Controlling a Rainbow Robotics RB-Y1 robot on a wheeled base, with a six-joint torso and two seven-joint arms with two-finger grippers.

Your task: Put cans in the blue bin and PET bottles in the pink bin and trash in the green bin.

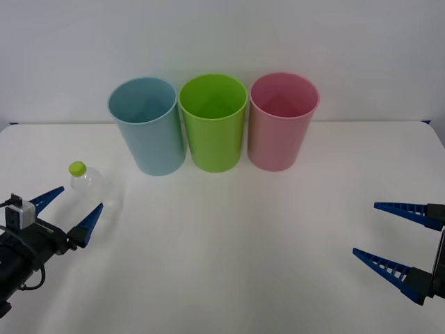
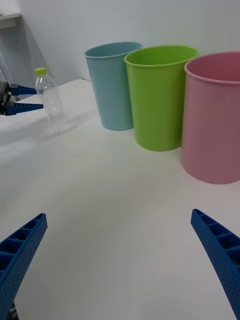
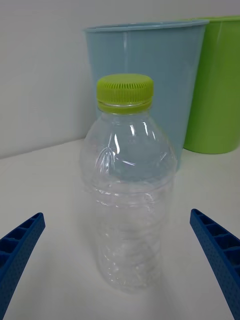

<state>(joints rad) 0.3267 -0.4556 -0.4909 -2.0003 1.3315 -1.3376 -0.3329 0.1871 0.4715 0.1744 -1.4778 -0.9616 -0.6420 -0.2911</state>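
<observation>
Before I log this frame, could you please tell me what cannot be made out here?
- Floors of the light blue plastic bin, lime-green bin and pink bin: hidden by their own walls in the front view.
- Right gripper: its body is cut off by the front view's edge.
- Clear plastic bottle: whether it holds liquid is unclear. The open left gripper flanks it.

We read this as a lab or test setup. A plain white counter [image 1: 229,236] meets a bare white wall [image 1: 222,35]. On it stand just three tall round plastic bins, light blue [image 1: 147,125], lime-green [image 1: 213,122] and pink [image 1: 281,120], in one tidy row, with one clear plastic bottle [image 1: 89,184].
</observation>
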